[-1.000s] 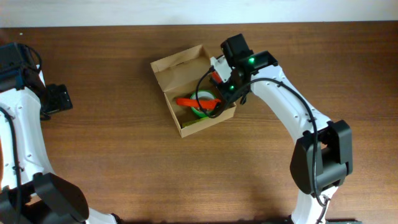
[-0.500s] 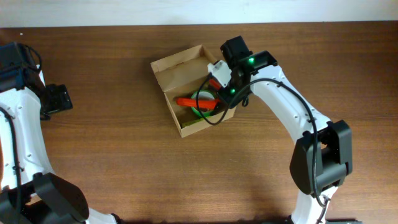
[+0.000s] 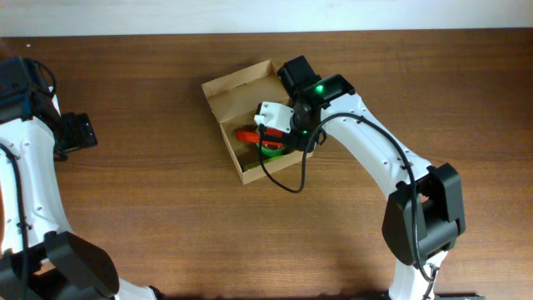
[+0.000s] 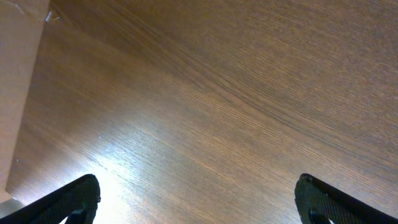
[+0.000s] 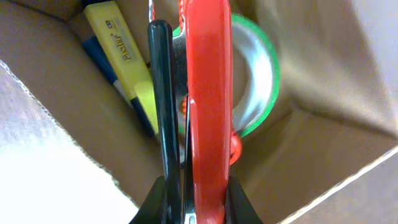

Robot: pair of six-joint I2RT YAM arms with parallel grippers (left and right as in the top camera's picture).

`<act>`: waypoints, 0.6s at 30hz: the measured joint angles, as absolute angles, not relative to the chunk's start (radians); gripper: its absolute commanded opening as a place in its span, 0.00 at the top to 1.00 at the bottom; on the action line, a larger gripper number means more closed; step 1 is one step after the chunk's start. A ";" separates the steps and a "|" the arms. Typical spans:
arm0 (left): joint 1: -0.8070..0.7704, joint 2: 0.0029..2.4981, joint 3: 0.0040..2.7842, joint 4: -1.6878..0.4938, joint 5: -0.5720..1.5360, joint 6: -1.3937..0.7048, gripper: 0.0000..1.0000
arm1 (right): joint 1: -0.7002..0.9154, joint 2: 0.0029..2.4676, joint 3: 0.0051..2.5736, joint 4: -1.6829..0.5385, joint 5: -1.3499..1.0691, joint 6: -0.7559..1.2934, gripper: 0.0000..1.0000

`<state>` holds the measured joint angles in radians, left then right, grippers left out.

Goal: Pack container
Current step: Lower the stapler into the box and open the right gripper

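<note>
The container [image 3: 226,90], a tan cardboard box with its flap lid open, sits at the table's middle back. Inside lie a green tape roll [image 3: 270,150] and a yellow highlighter [image 5: 118,50]. My right gripper [image 3: 281,136] reaches over the box and is shut on a long red-and-black tool [image 5: 208,93], whose red end [image 3: 248,136] shows in the overhead view. The tool hangs over the green tape roll [image 5: 261,74]. My left gripper [image 4: 199,205] is open and empty above bare wood, far left of the box [image 3: 77,133].
The container's inner walls [image 5: 323,155] stand below the right gripper. A pale wall edge [image 4: 18,93] shows at the left of the left wrist view. The wooden table [image 3: 166,233] spreads all round the box.
My right gripper has swung left over the box, carrying the red-and-black tool with it. The left arm has not moved.
</note>
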<state>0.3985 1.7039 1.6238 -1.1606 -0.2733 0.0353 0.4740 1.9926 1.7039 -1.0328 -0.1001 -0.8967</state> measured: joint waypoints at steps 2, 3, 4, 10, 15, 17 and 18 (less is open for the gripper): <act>0.398 1.704 1.624 -1.161 -0.273 0.035 0.00 | 0.474 1.993 1.704 -1.018 -0.100 -0.937 0.96; 0.398 1.704 1.624 -1.161 -0.273 0.035 0.00 | 0.474 1.993 1.704 -1.013 -0.100 -0.948 0.97; 0.398 1.704 1.624 -1.161 -0.273 0.035 0.00 | 0.474 1.993 1.704 -1.000 -0.100 -0.969 0.96; 0.398 1.704 1.624 -1.161 -0.274 0.035 0.00 | 0.474 1.995 1.704 -0.971 -0.100 -1.029 0.96; 0.398 1.704 1.624 -1.161 -0.273 0.035 0.00 | 0.474 2.040 1.706 -0.971 -0.101 -1.048 0.96; 0.398 1.704 1.624 -1.161 -0.274 0.035 0.00 | 0.474 2.072 1.706 -0.973 -0.106 -1.052 0.96; 0.398 1.704 1.624 -1.161 -0.274 0.035 0.00 | 0.475 2.085 1.706 -0.973 -0.109 -1.052 0.96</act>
